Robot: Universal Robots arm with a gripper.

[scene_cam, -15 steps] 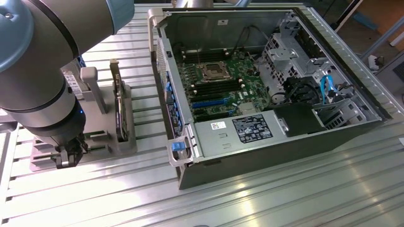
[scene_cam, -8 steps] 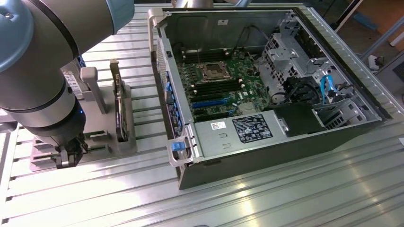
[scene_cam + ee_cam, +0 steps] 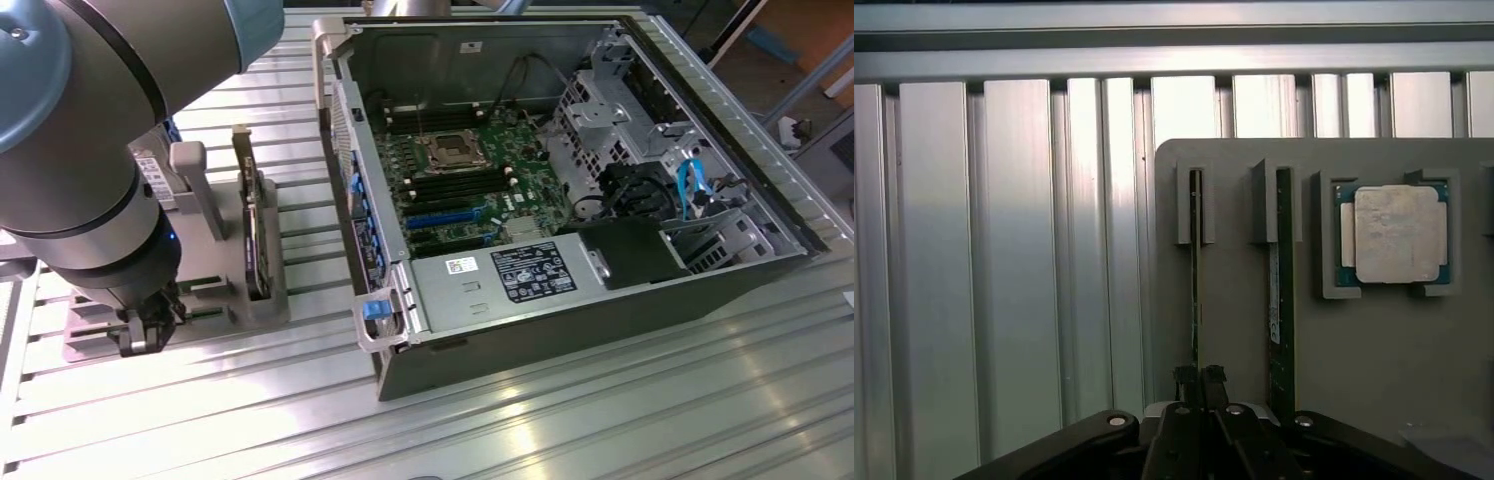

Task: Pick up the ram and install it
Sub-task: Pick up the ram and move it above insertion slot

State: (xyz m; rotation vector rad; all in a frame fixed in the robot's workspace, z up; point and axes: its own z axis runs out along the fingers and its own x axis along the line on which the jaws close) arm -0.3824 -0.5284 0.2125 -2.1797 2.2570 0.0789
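One crooked pull and the ram point(image 3: 1196, 270), which my fingers point(image 3: 1185, 379) pinch by its thin edge, could bind in the slot of the gray holder point(image 3: 1234, 300) or slip free

One end of the ram point(image 3: 1196, 280) is hidden behind the pincer point(image 3: 1200, 380) — grip unclear.

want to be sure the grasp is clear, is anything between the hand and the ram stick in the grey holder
Nothing visible. The hand sits at about the middle of the long thin ram stick, upright in its slot of the grey plastic holder. The dark green circuit card stands in the next slot, beside, not between.
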